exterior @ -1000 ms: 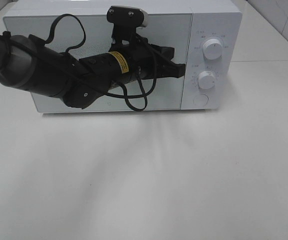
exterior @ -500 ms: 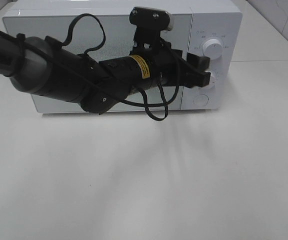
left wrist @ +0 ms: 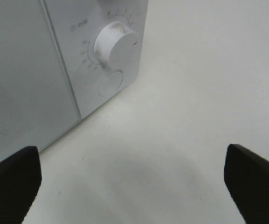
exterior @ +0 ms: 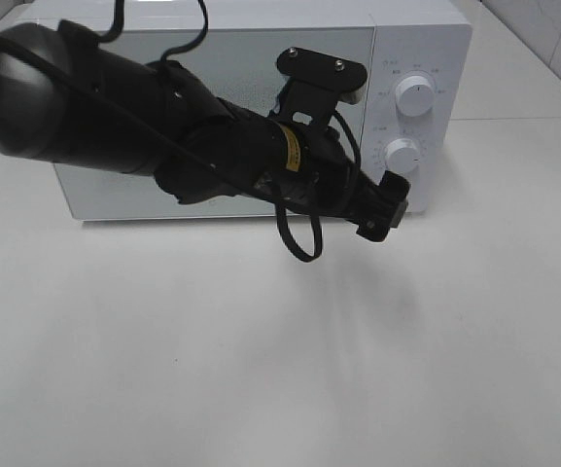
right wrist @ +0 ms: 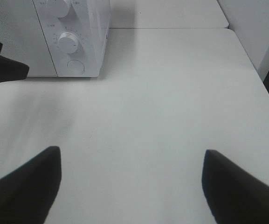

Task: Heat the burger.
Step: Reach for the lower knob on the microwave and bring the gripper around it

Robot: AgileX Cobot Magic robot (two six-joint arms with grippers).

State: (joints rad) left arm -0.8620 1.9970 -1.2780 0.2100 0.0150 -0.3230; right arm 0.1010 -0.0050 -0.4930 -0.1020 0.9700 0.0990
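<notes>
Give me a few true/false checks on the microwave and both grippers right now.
1. The microwave door is shut. True.
2. The left gripper is clamped on the lower knob. False: its jaws stand wide open and hold nothing, in front of the control panel.
3. The burger sits on the table in front of the microwave. False: no burger shows in any view.
4. The panel has an upper knob, the lower knob and a round button beneath. True.
5. The right gripper is open over the table, holding nothing. True.
</notes>
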